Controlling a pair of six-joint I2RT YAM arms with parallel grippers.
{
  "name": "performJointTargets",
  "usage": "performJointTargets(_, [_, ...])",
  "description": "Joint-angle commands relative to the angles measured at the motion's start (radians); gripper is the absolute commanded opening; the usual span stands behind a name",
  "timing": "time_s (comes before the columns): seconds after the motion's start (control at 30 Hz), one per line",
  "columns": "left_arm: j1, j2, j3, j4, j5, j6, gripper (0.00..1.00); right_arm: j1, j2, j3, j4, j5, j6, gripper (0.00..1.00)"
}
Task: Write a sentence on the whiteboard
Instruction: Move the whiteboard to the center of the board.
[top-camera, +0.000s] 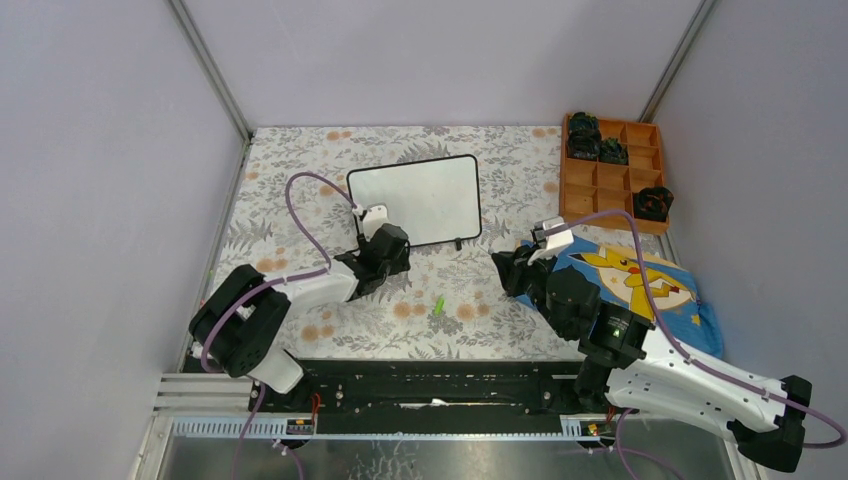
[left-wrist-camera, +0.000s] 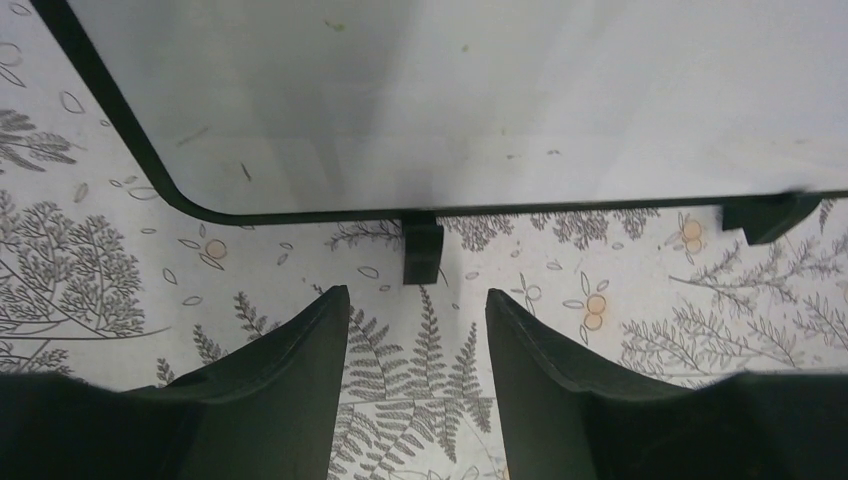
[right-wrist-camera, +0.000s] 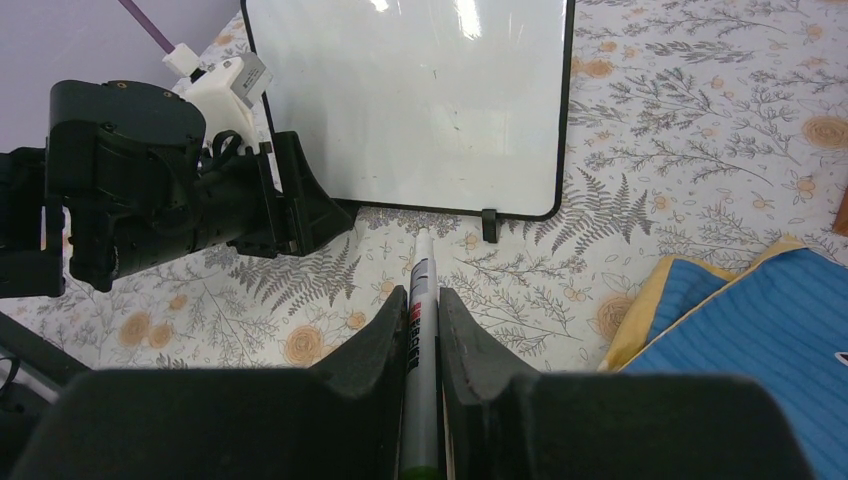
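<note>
The whiteboard (top-camera: 415, 200) lies flat on the fern-patterned tabletop (top-camera: 480, 300), in the upper middle of the overhead view. Its long axis runs left to right across the frame and rises slightly toward the right. Its small black feet sit along the lower edge, the one facing the arms. The white face carries only a few faint specks.

The left claw (left-wrist-camera: 418, 293) sits low at the board's lower left corner. Its two fingers stand apart over the fern print with nothing between them. In the left wrist view they point up the frame at the board's black rim, and one foot (left-wrist-camera: 423, 250) lies just beyond the gap.

The right claw (right-wrist-camera: 422, 300) is closed around a marker (right-wrist-camera: 423, 270), a white barrel with a black and red label. The marker's long axis runs straight up the middle of the right wrist view. Its tip points at the board's lower edge, close to the other foot (right-wrist-camera: 489, 225), but does not touch the frame.

A small green piece (top-camera: 438, 305) lies on the tabletop between the two arms, below the board in the overhead view. A wooden compartment tray (top-camera: 612, 185) holding dark objects sits at the upper right. A blue cloth with a yellow cartoon figure (top-camera: 640, 285) lies below it, under the right arm.
</note>
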Motion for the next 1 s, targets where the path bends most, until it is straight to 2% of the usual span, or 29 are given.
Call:
performJointTargets(0.0, [-0.007,0.018,-0.003,0.098,-0.095,-0.014,0.58,-0.003,0.002,0.006,0.033,0.029,-0.003,0.00])
performJointTargets(0.77, [-0.033,0.143,0.086,0.089,-0.141,0.020,0.42,-0.003,-0.022,0.010,0.032,0.036,-0.045,0.00])
performJointTargets(0.97, [-0.034,0.158,0.103,0.074,-0.146,0.025,0.35,-0.003,-0.019,0.009,0.027,0.027,-0.033,0.00])
